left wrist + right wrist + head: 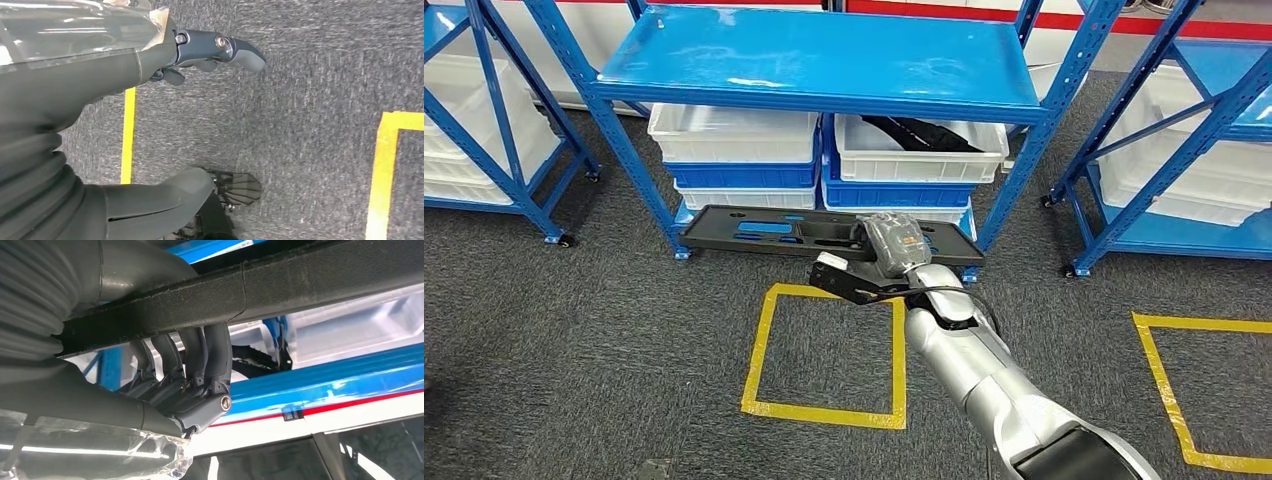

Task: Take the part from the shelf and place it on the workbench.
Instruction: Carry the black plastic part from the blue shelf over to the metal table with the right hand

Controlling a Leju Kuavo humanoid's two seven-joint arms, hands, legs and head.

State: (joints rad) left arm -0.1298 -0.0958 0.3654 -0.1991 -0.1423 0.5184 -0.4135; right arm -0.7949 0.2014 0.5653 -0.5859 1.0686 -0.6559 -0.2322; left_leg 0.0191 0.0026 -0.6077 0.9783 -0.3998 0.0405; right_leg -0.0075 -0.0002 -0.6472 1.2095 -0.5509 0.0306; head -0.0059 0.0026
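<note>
A long flat black plastic part [774,231] with several cut-outs hangs level in front of the blue shelf's [824,60] lowest tier. My right hand [892,243] grips it near its right end. In the right wrist view the dark fingers [192,365] curl around the part's black edge [260,285]. My left hand [210,50] hangs over the grey carpet with its fingers open and nothing in them.
White and blue bins [734,150] are stacked under the shelf; the right bin [919,148] holds another black part. More blue racks [1184,130] stand to both sides. Yellow tape squares [824,350] mark the carpet.
</note>
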